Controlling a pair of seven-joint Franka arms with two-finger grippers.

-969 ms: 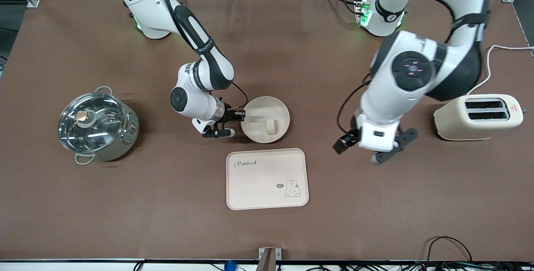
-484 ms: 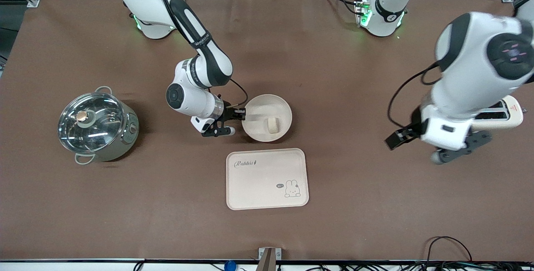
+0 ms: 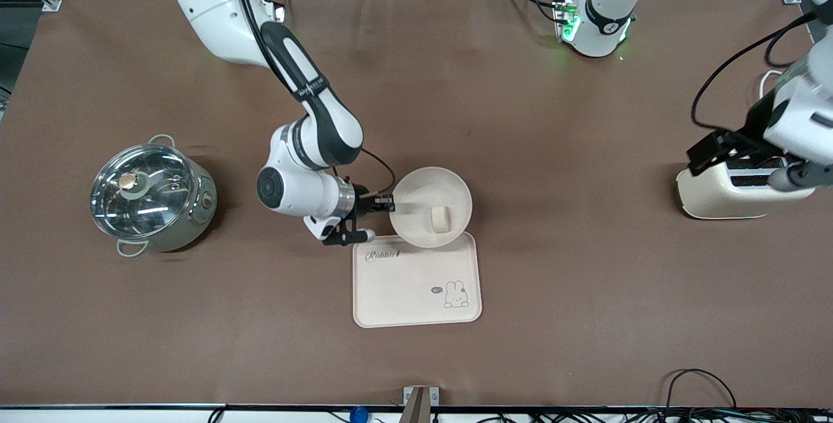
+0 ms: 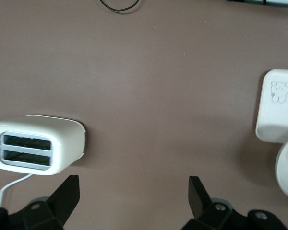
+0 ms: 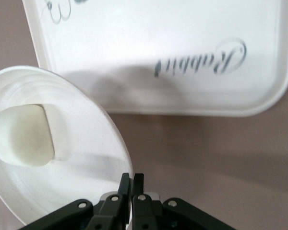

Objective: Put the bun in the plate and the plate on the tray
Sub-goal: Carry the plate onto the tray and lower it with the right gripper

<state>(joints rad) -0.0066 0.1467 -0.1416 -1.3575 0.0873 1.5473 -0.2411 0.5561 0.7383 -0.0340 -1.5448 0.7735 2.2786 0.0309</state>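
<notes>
Right gripper [image 3: 389, 204] pinches the rim of the plate [image 3: 416, 231], holding it lifted over the tray's [image 3: 416, 293] edge farthest from the front camera — the bun [image 3: 441, 218] lies in the plate, just past the fingertips. Left gripper [image 3: 748, 163] hovers over the toaster [image 3: 716, 195], jaws spread, holding nothing.

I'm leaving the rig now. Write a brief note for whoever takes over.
Right gripper: shut on the rim of the round speckled cream plate, carried over the edge of the cream rectangular Rabbit tray.
Left gripper: open, holding nothing, waiting above the cream toaster.
Done: small pale bun lies in the plate.
Left: set the plate on the tray, release.
</notes>
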